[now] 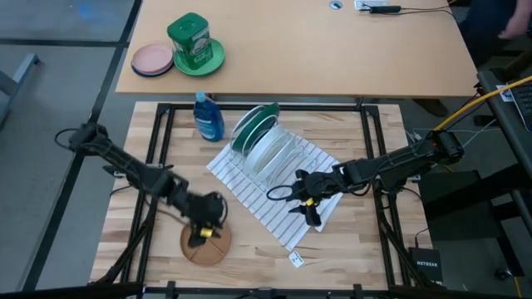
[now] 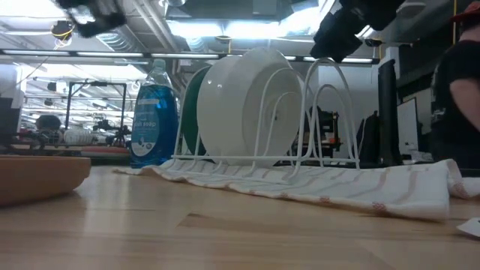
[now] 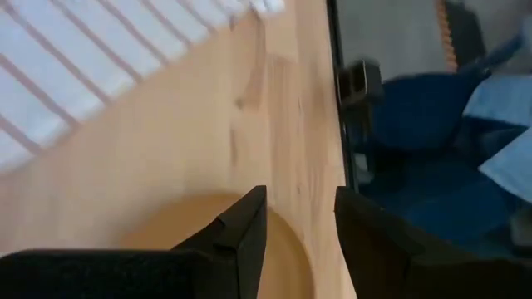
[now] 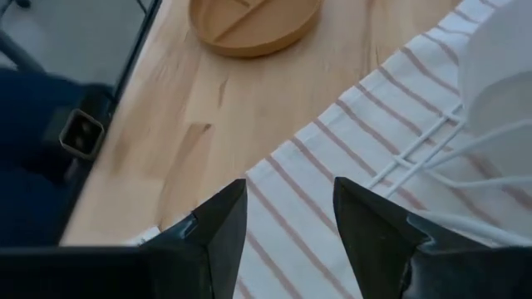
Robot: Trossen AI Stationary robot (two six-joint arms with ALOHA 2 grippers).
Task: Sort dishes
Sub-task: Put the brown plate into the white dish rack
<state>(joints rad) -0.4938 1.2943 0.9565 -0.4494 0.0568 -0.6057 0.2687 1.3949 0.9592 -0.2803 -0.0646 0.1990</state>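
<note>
The tan-brown divided plate (image 1: 208, 247) lies flat on the wooden table near its near-left part, and its edge also shows in the low view (image 2: 37, 178). My left gripper (image 1: 204, 229) (image 3: 299, 199) hovers open above the plate's rim (image 3: 187, 228), one finger over the inside and one beyond it. The dark green plate (image 1: 249, 126) and the white plates (image 1: 274, 149) (image 2: 240, 105) stand on edge in the wire rack (image 2: 322, 112). My right gripper (image 1: 293, 203) (image 4: 289, 187) is open over the striped towel (image 4: 349, 133), beside the rack.
A blue soap bottle (image 1: 208, 116) (image 2: 154, 112) stands left of the rack. On the far table sit a small pink plate (image 1: 152, 60) and a pale green plate with a green canister (image 1: 195, 43). A black frame (image 1: 158, 141) borders the wooden table. A person (image 2: 461, 90) stands at right.
</note>
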